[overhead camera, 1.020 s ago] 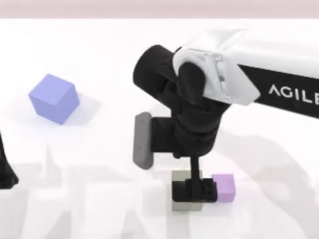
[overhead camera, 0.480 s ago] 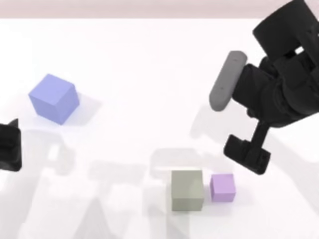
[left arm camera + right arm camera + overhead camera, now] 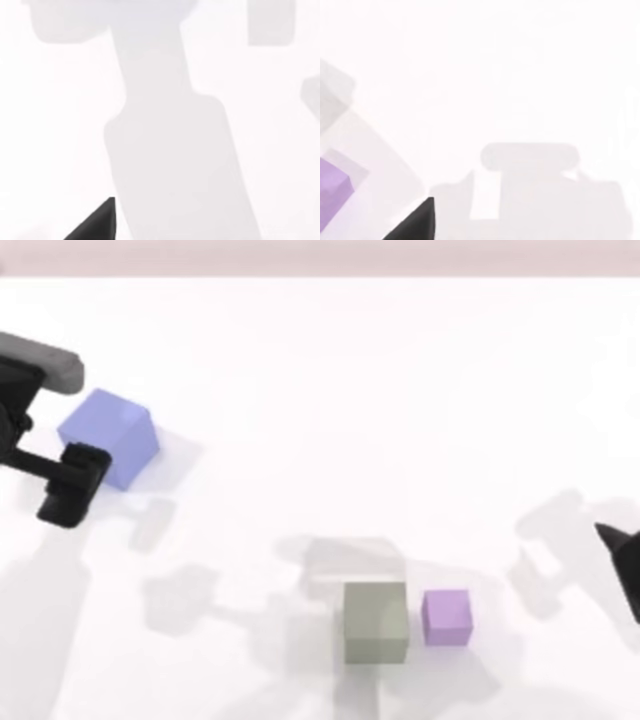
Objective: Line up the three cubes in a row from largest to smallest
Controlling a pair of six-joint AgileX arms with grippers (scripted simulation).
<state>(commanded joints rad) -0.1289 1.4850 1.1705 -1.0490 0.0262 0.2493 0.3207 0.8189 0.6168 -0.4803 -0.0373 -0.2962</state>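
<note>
**Right arm gone from the cubes, left arm in beside the blue one**

Since a moment ago the right gripper (image 3: 625, 565) has withdrawn to the tabletop's (image 3: 330, 390) right edge, its jaws' state unreadable. Left gripper (image 3: 70, 485) now sits just beside the periwinkle cube (image 3: 108, 437) at far left, holding nothing visible; jaw opening unclear. Olive cube (image 3: 376, 622) and lilac cube (image 3: 446, 617) stand side by side near the front.

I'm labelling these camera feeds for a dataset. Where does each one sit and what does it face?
Top view: above the table, looking down on periwinkle cube, olive cube, lilac cube; left pincer beside periwinkle, right arm at right edge.
Left wrist: faces bare table; dark pincer tip.
Right wrist: faces table, lilac cube.
Shared: lilac cube.
</note>
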